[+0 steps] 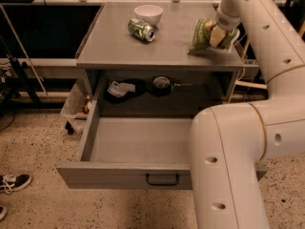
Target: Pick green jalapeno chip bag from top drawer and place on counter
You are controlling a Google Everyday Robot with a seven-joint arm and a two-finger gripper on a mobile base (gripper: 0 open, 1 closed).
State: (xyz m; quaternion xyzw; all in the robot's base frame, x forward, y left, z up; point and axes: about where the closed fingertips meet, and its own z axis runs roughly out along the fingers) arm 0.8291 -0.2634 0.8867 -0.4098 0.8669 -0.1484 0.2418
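Observation:
The green jalapeno chip bag [202,34] is at the right side of the gray counter [143,49], its lower edge at or just above the surface. My gripper [218,35] is at the bag's right side and is shut on it, with the white arm coming down from above. The top drawer [143,144] stands pulled out below the counter, its black handle [162,179] on the front panel. The back part of its inside holds dark objects; my arm hides its right part.
A small green-patterned drink can [141,29] lies on its side at the counter's back middle, next to a white bowl [148,13]. Dark objects [143,87] sit in the back of the drawer. My white arm [228,166] fills the lower right. A shoe [12,181] is on the floor at left.

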